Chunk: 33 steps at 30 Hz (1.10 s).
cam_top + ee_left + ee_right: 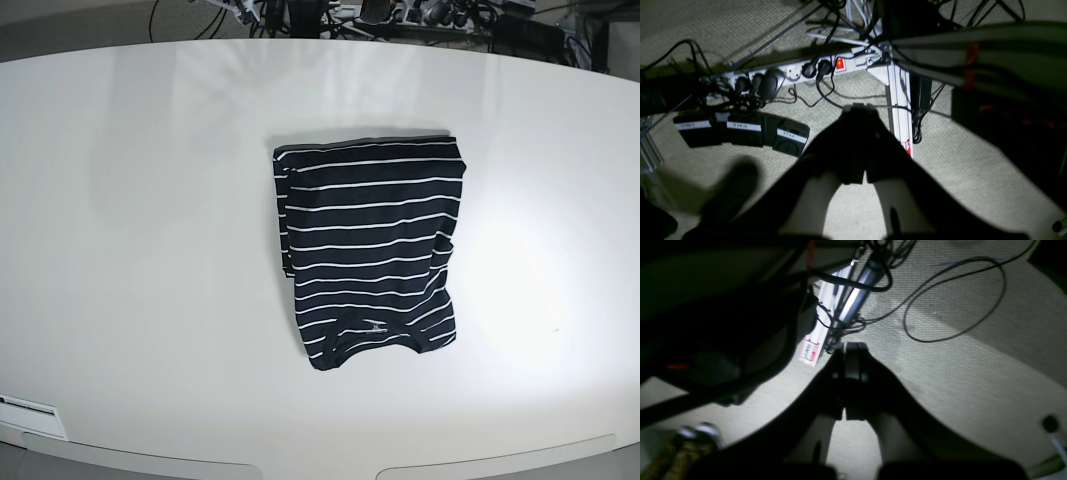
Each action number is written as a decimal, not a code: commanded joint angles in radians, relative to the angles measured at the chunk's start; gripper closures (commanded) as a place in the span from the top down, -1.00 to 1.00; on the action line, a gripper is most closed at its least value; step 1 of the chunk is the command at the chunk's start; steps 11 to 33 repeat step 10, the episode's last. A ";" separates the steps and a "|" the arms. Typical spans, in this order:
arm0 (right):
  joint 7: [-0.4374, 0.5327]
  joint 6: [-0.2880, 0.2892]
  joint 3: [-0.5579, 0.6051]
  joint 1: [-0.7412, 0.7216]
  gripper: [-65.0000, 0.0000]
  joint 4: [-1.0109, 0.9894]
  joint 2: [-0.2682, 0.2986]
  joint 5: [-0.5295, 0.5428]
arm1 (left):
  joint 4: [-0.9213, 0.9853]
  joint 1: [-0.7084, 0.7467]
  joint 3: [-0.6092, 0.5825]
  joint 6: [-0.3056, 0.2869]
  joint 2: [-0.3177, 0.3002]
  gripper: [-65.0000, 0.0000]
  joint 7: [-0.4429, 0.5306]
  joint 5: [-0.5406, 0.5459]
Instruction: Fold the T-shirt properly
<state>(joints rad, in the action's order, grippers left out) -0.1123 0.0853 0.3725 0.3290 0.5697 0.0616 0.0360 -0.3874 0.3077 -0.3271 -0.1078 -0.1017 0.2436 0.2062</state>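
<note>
The T-shirt [368, 250], dark navy with thin white stripes, lies folded into a compact rectangle near the middle of the white table [130, 220] in the base view, collar end toward the front edge. No arm or gripper shows in the base view. My left gripper [858, 108] appears shut and empty in the left wrist view, hanging over the carpeted floor. My right gripper [850, 348] appears shut and empty in the right wrist view, also over the floor. The shirt is out of both wrist views.
Under the left wrist a power strip [796, 71] with a red switch, black adapters [740, 131] and a white frame leg [898, 100] lie on the carpet. Under the right wrist are loose cables [953, 296] and a frame rail [826, 320]. Cables crowd the table's far edge [330, 18].
</note>
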 commanded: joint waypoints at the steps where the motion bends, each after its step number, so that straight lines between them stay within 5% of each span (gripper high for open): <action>1: 0.011 0.004 0.001 0.003 -1.00 0.004 -0.010 0.004 | -0.003 0.008 0.000 0.004 0.002 -1.00 0.018 0.017; 8: 0.019 0.008 0.001 -0.002 -1.00 0.005 -0.034 0.006 | -0.004 0.008 0.000 -0.035 0.003 -1.00 0.012 0.021; 33: 0.023 -0.023 0.001 0.001 -1.00 0.009 -0.037 0.019 | -0.005 0.011 0.000 -0.034 0.005 -1.00 0.012 0.037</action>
